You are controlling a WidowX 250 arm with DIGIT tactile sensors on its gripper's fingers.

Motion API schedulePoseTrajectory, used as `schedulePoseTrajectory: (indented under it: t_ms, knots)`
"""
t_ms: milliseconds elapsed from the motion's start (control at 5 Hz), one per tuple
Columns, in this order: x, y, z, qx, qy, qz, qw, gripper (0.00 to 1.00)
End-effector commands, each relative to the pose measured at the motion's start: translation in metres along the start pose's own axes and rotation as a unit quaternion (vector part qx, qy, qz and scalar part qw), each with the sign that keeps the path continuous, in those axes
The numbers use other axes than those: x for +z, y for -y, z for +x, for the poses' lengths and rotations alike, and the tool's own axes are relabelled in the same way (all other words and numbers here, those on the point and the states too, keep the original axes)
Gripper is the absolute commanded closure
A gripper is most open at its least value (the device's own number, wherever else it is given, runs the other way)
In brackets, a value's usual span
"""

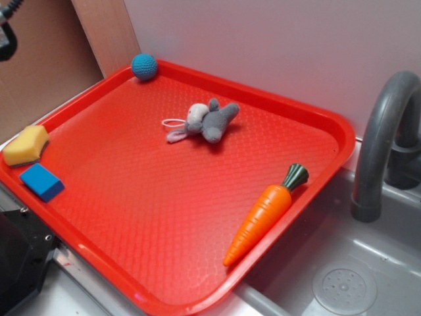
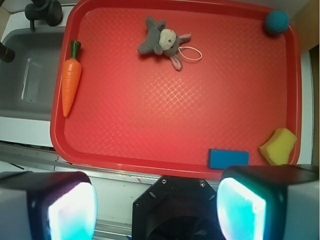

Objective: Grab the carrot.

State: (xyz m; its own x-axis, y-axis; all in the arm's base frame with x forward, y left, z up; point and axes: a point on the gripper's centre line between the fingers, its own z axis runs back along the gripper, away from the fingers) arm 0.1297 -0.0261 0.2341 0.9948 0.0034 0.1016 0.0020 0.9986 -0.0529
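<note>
Red tray sits partly over a grey sink, textured floor, raised rim. The carrot lies flat along the tray's edge on the sink side, touching or just inside the rim; in the wrist view it runs nearly parallel to that rim. Long axis: exterior view shows it diagonal, dark green stem cap toward the faucet and back wall, tapered orange tip toward the tray's near corner. Wrist view agrees: cap at the far end, tip pointing back toward the camera. Grey plush toy with a pale face and a thin white loop lies toward the tray's far side, well apart from the carrot. Teal ball rests in the far corner against the rim. Yellow sponge and blue block sit near each other at the edge opposite the carrot. Gripper is seen from the wrist camera only: two fingers with glowing cyan-white pads spread wide apart, nothing between them, hovering outside the tray's near rim, well away from the carrot.
</note>
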Motion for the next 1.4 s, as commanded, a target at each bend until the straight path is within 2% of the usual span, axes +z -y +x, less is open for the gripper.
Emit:
schedulePoseTrajectory:
  t_ms: [0, 200, 400, 600, 800, 1000, 1200]
  knots:
    - [-0.005, 0.0, 0.07, 0.068, 0.031, -0.054, 0.996, 0.0]
    - [-0.011, 0.002, 0.084, 0.083, 0.027, -0.066, 0.994, 0.0]
    - [-0.039, 0.014, 0.088, 0.078, 0.0, -0.143, 0.987, 0.0]
    - [-0.073, 0.032, 0.09, 0.067, -0.02, -0.153, 0.986, 0.0]
    - [-0.109, 0.053, 0.087, 0.056, -0.055, -0.173, 0.982, 0.0]
    - [-0.129, 0.077, 0.084, 0.047, -0.077, -0.188, 0.978, 0.0]
    - [-0.158, 0.11, 0.087, 0.041, -0.095, -0.199, 0.974, 0.0]
